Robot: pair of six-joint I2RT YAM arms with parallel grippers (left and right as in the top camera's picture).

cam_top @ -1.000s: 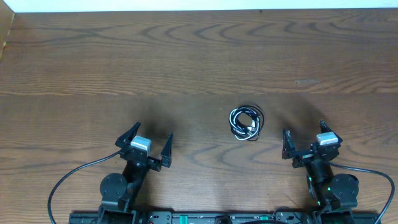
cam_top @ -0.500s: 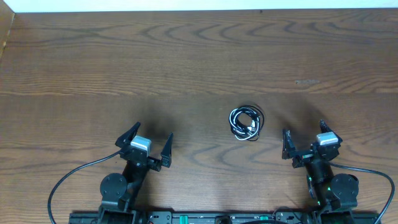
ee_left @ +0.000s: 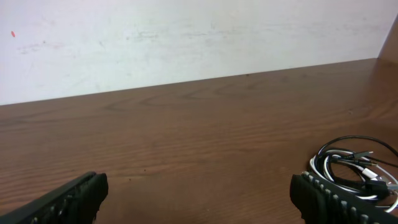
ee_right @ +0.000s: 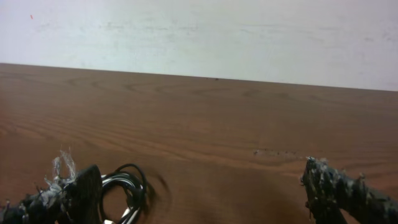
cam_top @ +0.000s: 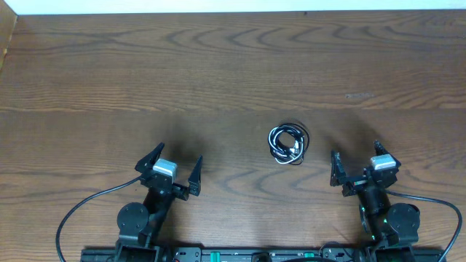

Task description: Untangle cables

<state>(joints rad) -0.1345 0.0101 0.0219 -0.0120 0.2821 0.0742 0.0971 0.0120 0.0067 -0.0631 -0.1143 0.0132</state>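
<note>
Hanging back at the start: left gripper, right gripper splayed wide, empty; cables untouched, coiled together. Next, probably reaching for one loop.

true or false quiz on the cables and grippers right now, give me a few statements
1. The black and white cables lie coiled together in one bundle on the table. True.
2. The cables lie nearer the right gripper than the left gripper. True.
3. The left gripper holds the cables. False: it is open, empty and well apart from them.
4. The right gripper is shut. False: its fingers are spread open.
</note>
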